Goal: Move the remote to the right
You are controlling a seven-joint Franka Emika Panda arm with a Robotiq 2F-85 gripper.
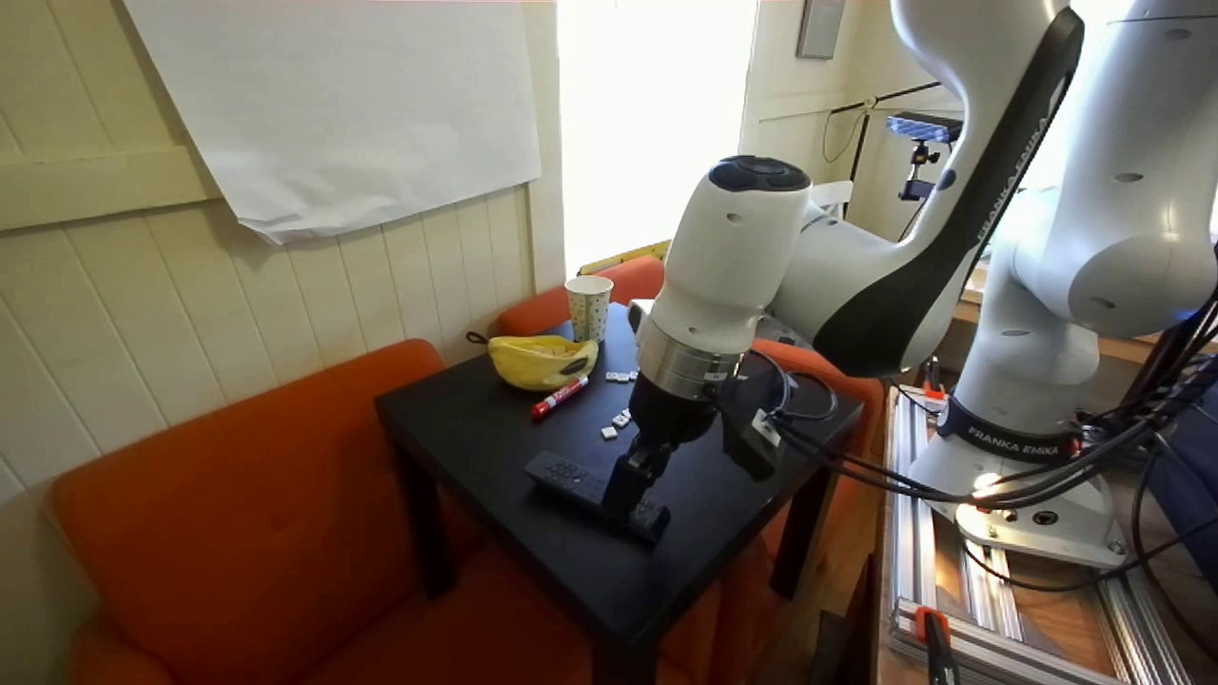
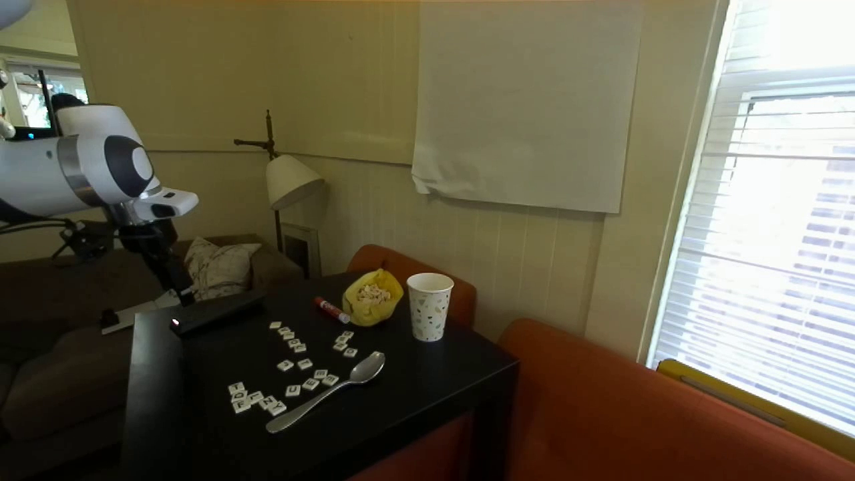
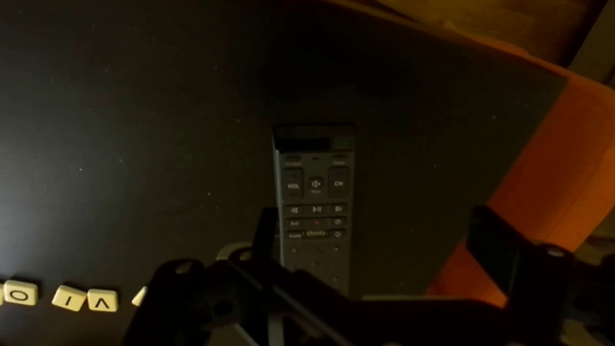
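The hand (image 3: 377,235) was seen spread wide, nothing gripped, over an Xfinity remote (image 3: 315,202) on a black worktop (image 1: 457,419). In the wrist view, the nine-o'clock finger (image 3: 265,235) was set just beside the remote's edge, the three-o'clock finger (image 3: 492,245) well apart; whether contact was made could not be told. The grasp was judged to be still to come, the shift right apparently not yet made; a centring toward that view's nine o'clock, then an even squeeze, seemed called for. In an exterior view, the remote was placed between six and seven o'clock on the worktop, with a banana-shaped pouch (image 1: 533,374) toward eleven and a speckled cup (image 1: 588,309) near twelve. White paper (image 1: 352,105) was hung on the panelled wall (image 1: 447,266); orange seats (image 1: 266,495) were ranged beside the worktop.
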